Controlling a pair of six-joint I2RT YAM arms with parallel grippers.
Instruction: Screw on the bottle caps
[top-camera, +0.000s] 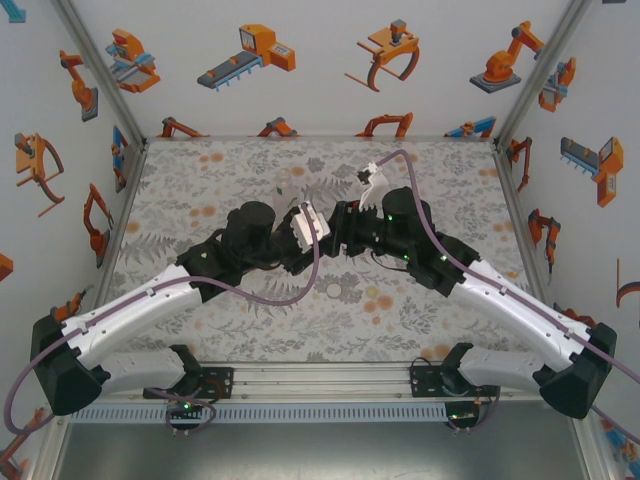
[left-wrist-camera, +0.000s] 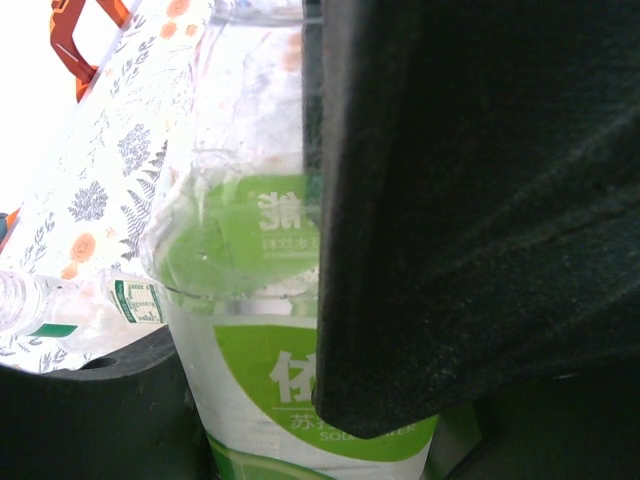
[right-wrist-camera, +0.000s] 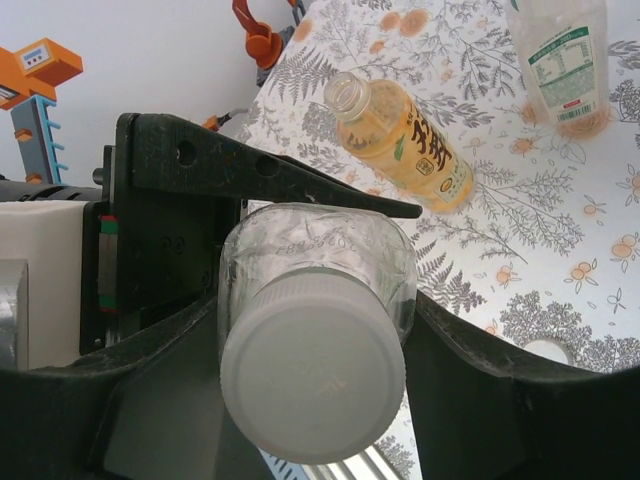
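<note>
The short green-labelled bottle (left-wrist-camera: 250, 400) lies sideways between both arms above mid-table. My left gripper (left-wrist-camera: 290, 410) is shut on its body, one dark finger (left-wrist-camera: 470, 230) across the label. A white cap (right-wrist-camera: 313, 375) sits on the bottle's neck, facing the right wrist camera. My right gripper (right-wrist-camera: 315, 385) is shut on the bottle's body behind that cap, a finger (right-wrist-camera: 480, 390) pressing each side. From above, the left gripper (top-camera: 310, 230) and right gripper (top-camera: 345, 225) meet nose to nose. The amber bottle (right-wrist-camera: 405, 140) lies uncapped on the table. The slim clear bottle (right-wrist-camera: 565, 60) lies beyond it.
A clear bottle (left-wrist-camera: 70, 310) lies on the floral tabletop (top-camera: 200, 180) left of the held one. A small pale round thing (top-camera: 333, 290) rests on the table near the arms. White walls with robot stickers enclose three sides.
</note>
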